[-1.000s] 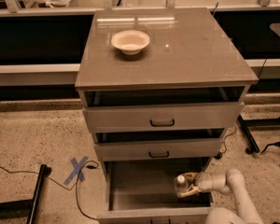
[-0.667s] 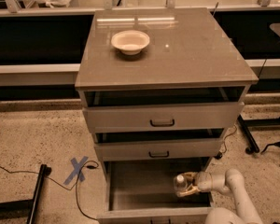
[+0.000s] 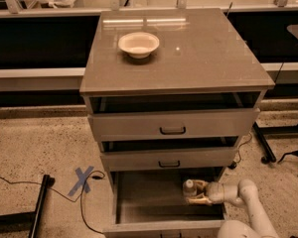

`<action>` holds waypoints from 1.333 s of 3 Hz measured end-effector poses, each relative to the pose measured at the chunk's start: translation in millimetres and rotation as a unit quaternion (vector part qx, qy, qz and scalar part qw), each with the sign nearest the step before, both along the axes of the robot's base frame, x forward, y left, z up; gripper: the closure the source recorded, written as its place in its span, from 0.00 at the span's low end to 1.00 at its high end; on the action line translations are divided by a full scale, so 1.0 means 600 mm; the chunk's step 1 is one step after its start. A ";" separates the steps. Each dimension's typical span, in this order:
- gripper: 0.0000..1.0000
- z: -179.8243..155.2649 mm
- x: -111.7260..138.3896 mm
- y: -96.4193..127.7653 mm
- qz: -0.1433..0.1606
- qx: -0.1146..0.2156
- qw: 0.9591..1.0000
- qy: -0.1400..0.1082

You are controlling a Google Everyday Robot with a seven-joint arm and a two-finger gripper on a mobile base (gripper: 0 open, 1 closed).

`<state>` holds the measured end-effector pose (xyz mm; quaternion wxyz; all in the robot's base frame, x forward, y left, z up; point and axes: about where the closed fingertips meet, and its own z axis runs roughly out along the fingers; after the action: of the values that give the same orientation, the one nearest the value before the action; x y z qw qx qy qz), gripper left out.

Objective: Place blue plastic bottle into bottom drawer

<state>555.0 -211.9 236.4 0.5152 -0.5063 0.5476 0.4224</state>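
We see the blue plastic bottle (image 3: pixel 189 189) sitting between the two fingers (image 3: pixel 200 201) of the gripper (image 3: pixel 193 192). One finger lies on its far side and one on its near side, and its white cap points up and away from the wrist. The fingers are opening away from the bottle's sides, letting it go. Its label is too small for us to read any brand or writing.

Bottle and fingers are inside the open bottom drawer (image 3: pixel 149 213), at its right end, close to the right wall. The bare grey drawer floor stretches away to the left of the fingers. We cannot tell whether the bottle touches that floor or hangs just over it. Behind the fingers, to the right, the pale arm (image 3: pixel 249 198) bends up over the drawer's right wall and then down to the bottom edge of the view.

Just above the fingers is the middle drawer (image 3: pixel 198 158), slightly pulled out, with a dark handle. Above it the top drawer (image 3: pixel 213 124) is also pulled out a little. Well above the fingers, on the cabinet top (image 3: pixel 208 53), stands a shallow cream bowl (image 3: pixel 138 43), left of centre. Far to the left of the fingers a blue tape cross (image 3: pixel 82 180) marks the speckled floor, with a dark cable (image 3: pixel 20 183) running by it.
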 end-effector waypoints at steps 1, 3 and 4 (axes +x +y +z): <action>0.04 -0.004 0.003 0.004 -0.002 -0.001 1.000 0.001; 0.00 -0.006 0.004 0.006 -0.003 -0.002 1.000 0.002; 0.00 0.015 0.005 -0.016 -0.017 0.009 1.000 -0.017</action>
<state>558.1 -221.2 245.2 0.5364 -0.4989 0.5436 0.4098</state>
